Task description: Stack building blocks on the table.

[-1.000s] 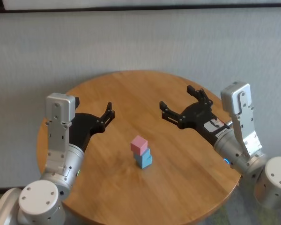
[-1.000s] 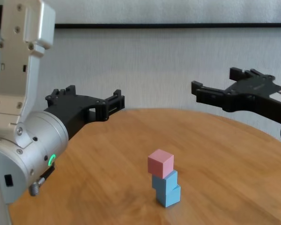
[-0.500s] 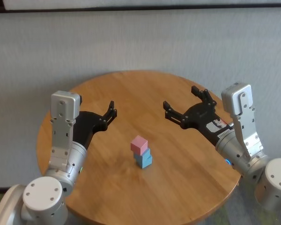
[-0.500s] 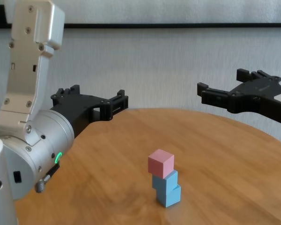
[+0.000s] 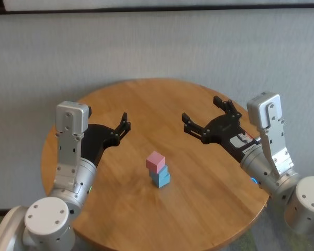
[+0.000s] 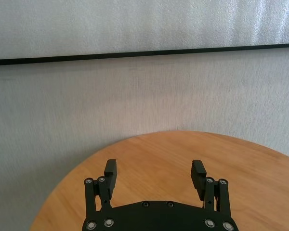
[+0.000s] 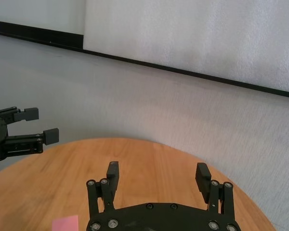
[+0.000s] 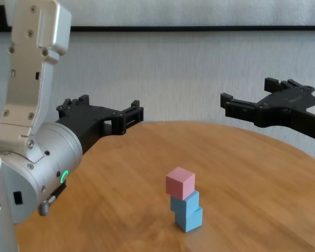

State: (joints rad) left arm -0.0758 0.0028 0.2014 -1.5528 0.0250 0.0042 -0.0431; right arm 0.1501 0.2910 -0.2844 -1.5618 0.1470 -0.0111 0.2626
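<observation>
1. I see the pink cube point(image 5: 155, 161) topping the stack, twisted slightly off square.
2. Two light blue cubes point(image 5: 160, 177) sit under it, stacked, a bit offset.
3. The stack stands upright near the middle of the table point(image 5: 209, 209), a round, orange-brown wood top.

Pink cube point(image 8: 180, 183) tops two light-blue cubes point(image 8: 187, 211); orange-brown wood-grain table point(image 8: 252, 173).

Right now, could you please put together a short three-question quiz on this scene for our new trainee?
1. True or false: the pink block sits on top of the stack.
2. How many light blue blocks lie under it?
3. Is either the left pincer or the right pincer holding anything? A) left B) right C) neither

Key: 1 true; 2 two; 3 C, both hang open above the table, apart from the stack.
</observation>
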